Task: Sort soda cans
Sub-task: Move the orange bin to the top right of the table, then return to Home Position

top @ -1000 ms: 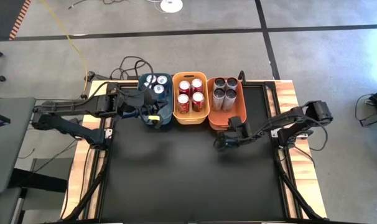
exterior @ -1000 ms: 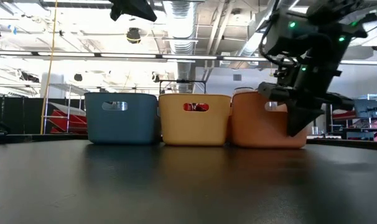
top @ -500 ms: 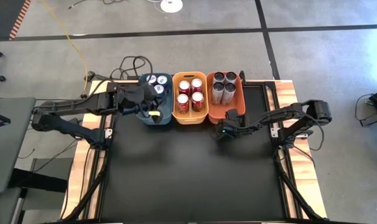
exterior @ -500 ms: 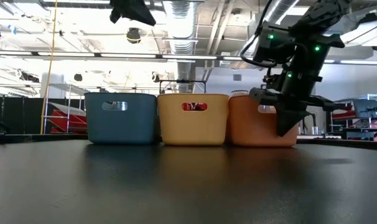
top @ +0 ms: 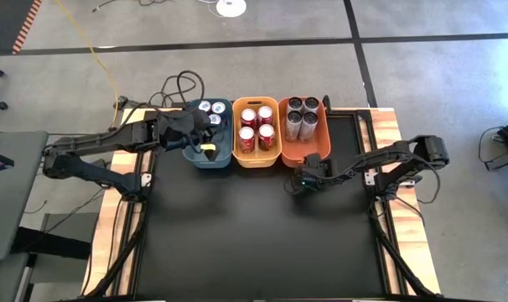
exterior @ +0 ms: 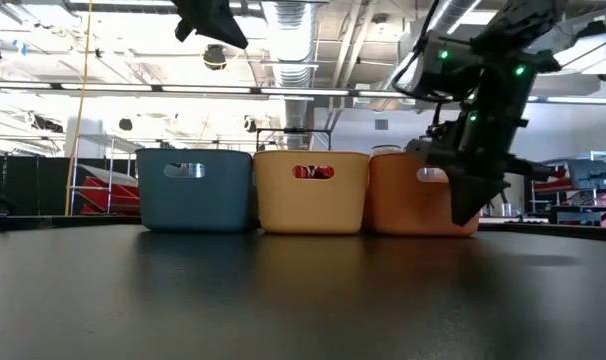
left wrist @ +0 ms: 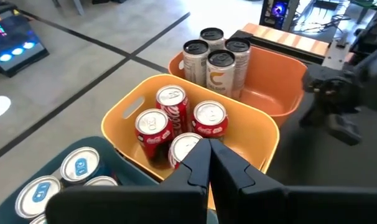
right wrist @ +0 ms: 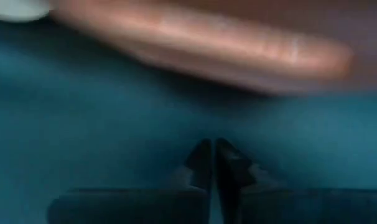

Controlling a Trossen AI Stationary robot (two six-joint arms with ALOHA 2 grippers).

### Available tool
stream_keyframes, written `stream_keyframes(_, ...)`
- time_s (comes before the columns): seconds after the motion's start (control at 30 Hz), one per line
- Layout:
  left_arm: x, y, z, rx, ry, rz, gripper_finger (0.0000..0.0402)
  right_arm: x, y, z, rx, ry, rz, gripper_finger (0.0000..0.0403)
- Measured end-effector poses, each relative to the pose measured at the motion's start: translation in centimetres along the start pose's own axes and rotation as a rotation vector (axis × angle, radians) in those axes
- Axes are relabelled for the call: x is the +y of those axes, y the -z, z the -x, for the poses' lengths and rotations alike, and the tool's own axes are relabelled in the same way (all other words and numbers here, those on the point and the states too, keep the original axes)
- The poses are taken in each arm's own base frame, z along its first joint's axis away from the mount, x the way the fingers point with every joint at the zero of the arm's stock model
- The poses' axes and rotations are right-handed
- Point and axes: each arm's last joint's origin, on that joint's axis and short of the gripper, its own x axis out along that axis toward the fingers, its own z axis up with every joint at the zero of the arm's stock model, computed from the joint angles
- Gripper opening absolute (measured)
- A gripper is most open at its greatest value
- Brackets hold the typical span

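Three bins stand in a row at the table's far edge. The blue bin holds blue soda cans, the yellow bin red cans, and the orange bin grey-silver cans. My left gripper hovers shut above the blue bin, pointing toward the yellow bin, with nothing in it. My right gripper points down at the black table just in front of the orange bin. Its fingers are shut and empty.
The black tabletop stretches from the bins to the near edge. Wooden side rails flank it. Cables lie on the floor behind the bins.
The orange bin, which stood askew and nearer, has slid toward the far edge and now stands square beside the yellow bin. My right gripper went toward the far edge with it, then drew back a little. My left gripper has drifted slightly toward the far edge above the blue bin.
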Motion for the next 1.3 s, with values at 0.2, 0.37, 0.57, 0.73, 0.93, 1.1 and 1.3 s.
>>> stream_keyframes(0.2, 0.5, 0.1, -0.3, 0.009, -0.024, 0.016, 0.0028, -0.4, 0.8, 2.6, 0.006, -0.06, 0.013, 0.011)
stream_keyframes(0.37, 0.7, 0.0, -0.3, 0.008, -0.029, -0.026, 0.0081, -1.3, 0.6, 6.5, -0.027, -0.209, 0.049, 0.0174)
stream_keyframes(0.57, 0.9, -1.2, 0.5, -0.032, -0.039, -0.224, 0.0097, -3.1, -0.7, 11.9, -0.135, -0.455, 0.15, 0.0185)
stream_keyframes(0.73, 0.3, -2.0, 1.3, -0.066, -0.003, -0.221, 0.0079, -4.2, -2.2, 16.1, -0.3, -0.695, 0.201, 0.01)
stream_keyframes(0.93, -0.8, -2.1, 2.9, -0.1, 0.094, -0.251, 0.006, -5.8, -2.3, 17.8, -0.385, -0.781, 0.437, 0.0014)
stream_keyframes(1.1, -1.9, -1.0, 4.2, -0.039, 0.164, -0.309, 0.0059, -6.0, -1.8, 18.0, -0.355, -0.801, 0.436, 0.0017)
stream_keyframes(1.3, -2.3, -1.1, 7.1, -0.118, 0.22, -0.328, 0.0059, -4.6, -1.8, 21.7, -0.759, -1.034, 0.721, 0.0005)
